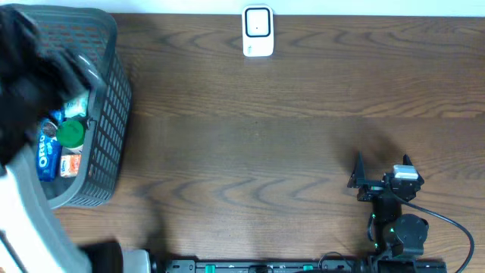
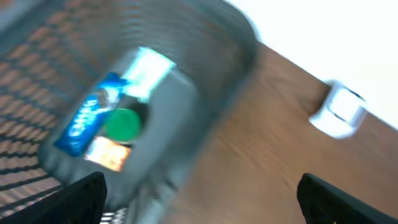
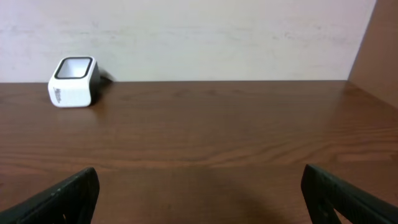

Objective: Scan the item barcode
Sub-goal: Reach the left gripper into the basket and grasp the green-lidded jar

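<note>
Grey mesh basket at the bench's left end holds an Oreo packet, green cap and orange packet; left jaws open above it, right jaws open well apart; white scanner at far edge.

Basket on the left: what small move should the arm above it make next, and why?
Probably lower the left claw into the basket toward one item, say the blue Oreo pack. The claw hovers open and empty above the basket, and nothing has yet reached the white scanner at the far edge of the table.
</note>
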You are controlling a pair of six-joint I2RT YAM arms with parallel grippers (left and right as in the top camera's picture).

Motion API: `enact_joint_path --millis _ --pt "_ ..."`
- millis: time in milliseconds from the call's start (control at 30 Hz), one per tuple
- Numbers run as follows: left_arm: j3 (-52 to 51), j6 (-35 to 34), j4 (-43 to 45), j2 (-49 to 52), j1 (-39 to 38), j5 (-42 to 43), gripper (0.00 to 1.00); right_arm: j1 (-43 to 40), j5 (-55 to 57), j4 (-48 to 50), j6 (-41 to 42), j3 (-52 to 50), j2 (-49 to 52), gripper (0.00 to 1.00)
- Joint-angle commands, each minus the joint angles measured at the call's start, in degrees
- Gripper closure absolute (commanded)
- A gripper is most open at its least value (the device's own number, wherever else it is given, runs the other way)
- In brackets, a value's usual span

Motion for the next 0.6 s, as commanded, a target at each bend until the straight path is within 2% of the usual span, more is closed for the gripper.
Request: enact_joint_path --millis 0,200,433,567 --pt "2.8 -1.0 -4.5 7.3 9.4 -0.7 0.02 0.4 -0.3 -0.2 -0.7 -0.1 -0.3 0.01" --pt "-0.4 -0.7 -4.5 15.6 18.2 0.3 0.02 0.4 -0.3 -0.2 -0.7 -0.1 -0.3 0.01" --pt "-6.8 6.3 -2.9 20.9 18.2 0.1 0.02 0.4 -0.3 -0.2 -0.7 -0.1 -0.3 0.01" --pt "-12.0 5.7 -1.0 21.2 18.2 -0.2 0.02 0.4 -0.3 -0.2 -0.7 -0.1 -0.3 0.01"
